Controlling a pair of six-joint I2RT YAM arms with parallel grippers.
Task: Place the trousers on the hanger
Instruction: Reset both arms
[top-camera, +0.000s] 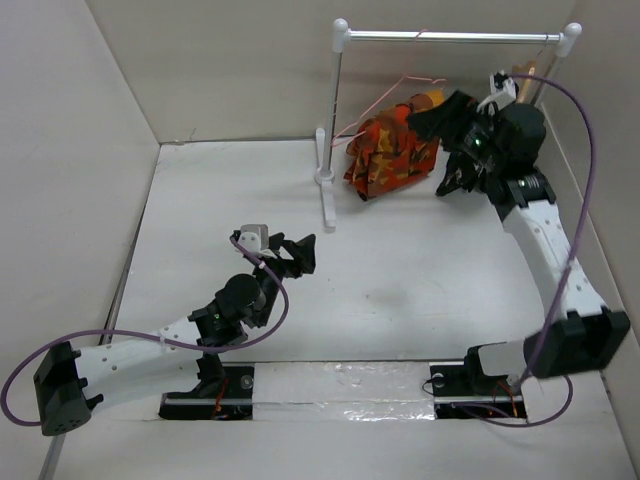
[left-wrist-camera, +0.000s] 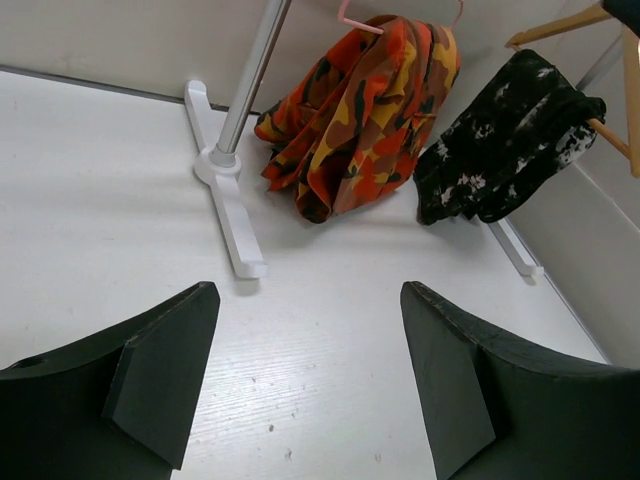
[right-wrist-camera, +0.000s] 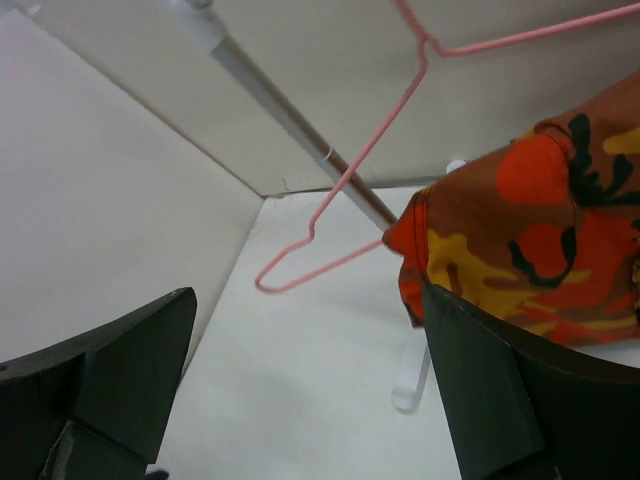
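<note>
The camouflage trousers (top-camera: 388, 150) hang bunched over the pink wire hanger (top-camera: 405, 85), which hooks on the rack's top bar. They also show in the left wrist view (left-wrist-camera: 365, 110) and the right wrist view (right-wrist-camera: 540, 235). In the right wrist view one bare end of the hanger (right-wrist-camera: 335, 185) sticks out left of the cloth. My right gripper (top-camera: 446, 148) is open and empty, just right of the trousers, with one finger (right-wrist-camera: 500, 400) close to the cloth. My left gripper (top-camera: 298, 256) is open and empty, high over the table and well short of the rack.
The white clothes rack has a post (top-camera: 330, 110), a foot (left-wrist-camera: 228, 205) and a top bar (top-camera: 455, 36). A black speckled garment (left-wrist-camera: 505, 140) hangs on a wooden hanger (left-wrist-camera: 560, 25) to the right of the trousers. Walls enclose the table on the left, back and right.
</note>
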